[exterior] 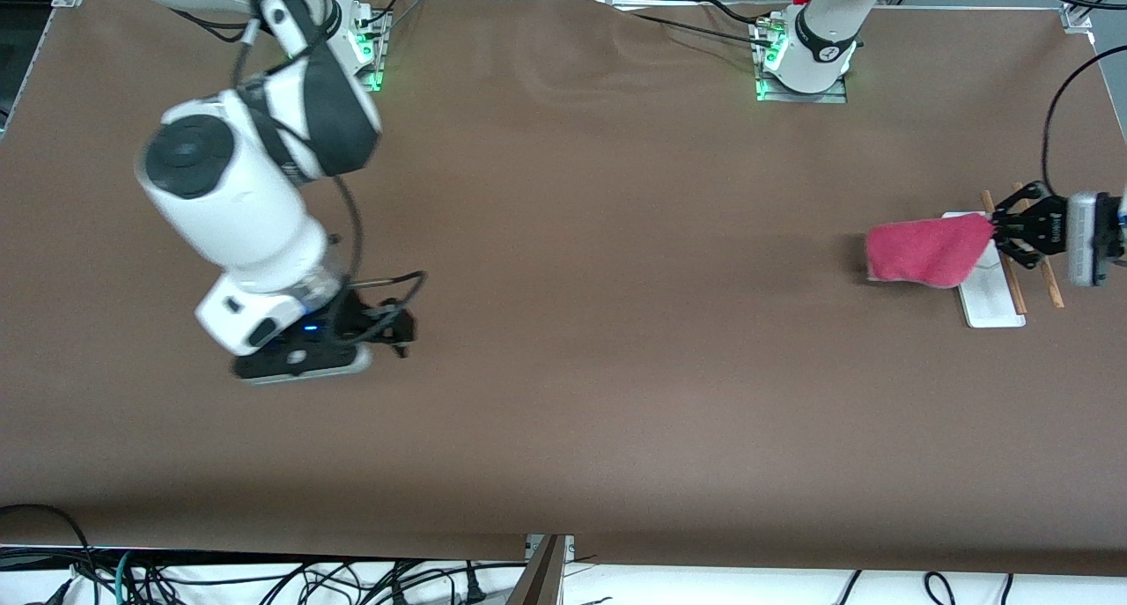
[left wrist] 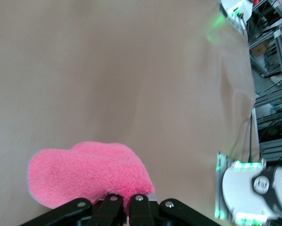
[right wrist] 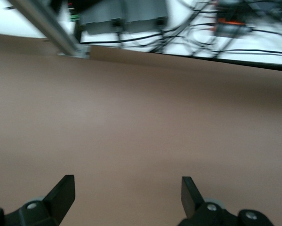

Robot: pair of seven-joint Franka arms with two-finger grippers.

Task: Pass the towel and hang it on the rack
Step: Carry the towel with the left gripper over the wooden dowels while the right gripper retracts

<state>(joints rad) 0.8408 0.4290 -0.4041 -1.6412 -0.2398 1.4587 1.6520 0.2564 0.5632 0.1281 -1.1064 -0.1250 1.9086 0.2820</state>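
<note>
Towel (exterior: 924,251), pink and fuzzy, hangs in the air from one pinched corner over the rack (exterior: 993,297) at the left arm's end of the table (exterior: 616,323); most of the cloth droops beside the rack's white base on the side toward the right arm. Across the front view in order: the right arm comes from its base at the top and reaches down over bare brown tabletop at the right arm's end, where the right gripper (exterior: 401,325) hangs high with nothing between its fingers. The right wrist view shows those two dark fingertips (right wrist: 60,190) spread wide apart above plain table surface. The middle of the table carries nothing that touches the towel. Toward the left arm's end stands the rack, a flat white base with two thin wooden rods (exterior: 1048,279) running side by side. The left gripper (exterior: 998,228) is over the rack, its fingers pressed together on the towel's corner; the left wrist view shows the towel bunched just ahead of the closed fingers (left wrist: 140,207).
</note>
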